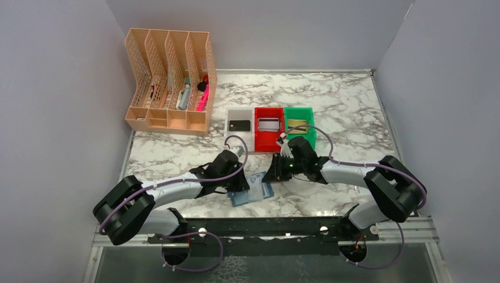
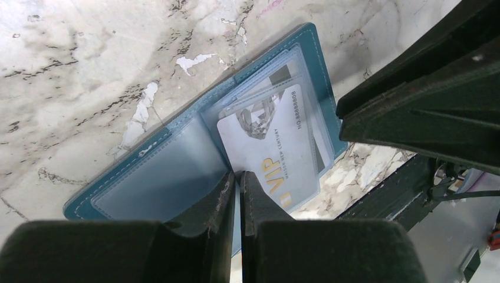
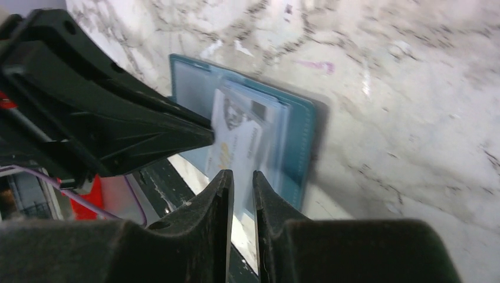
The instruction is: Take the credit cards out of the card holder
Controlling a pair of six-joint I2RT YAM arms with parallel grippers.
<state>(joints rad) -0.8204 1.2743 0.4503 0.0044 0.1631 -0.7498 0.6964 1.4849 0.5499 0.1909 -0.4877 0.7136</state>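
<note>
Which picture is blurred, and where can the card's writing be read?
Right wrist view: smeared, likely by motion, blurring the card holder and silver card. Left wrist view: sharp, VIP reads clearly on that card, pale sheen on the clear pockets. Top view: evenly lit, soft shadows on the marble table, writing too small to read.

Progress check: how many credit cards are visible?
5: black card in white bin, silver card in red bin, gold card in green bin, VIP card and a dark-striped card still in the card holder; more may hide behind them.
</note>
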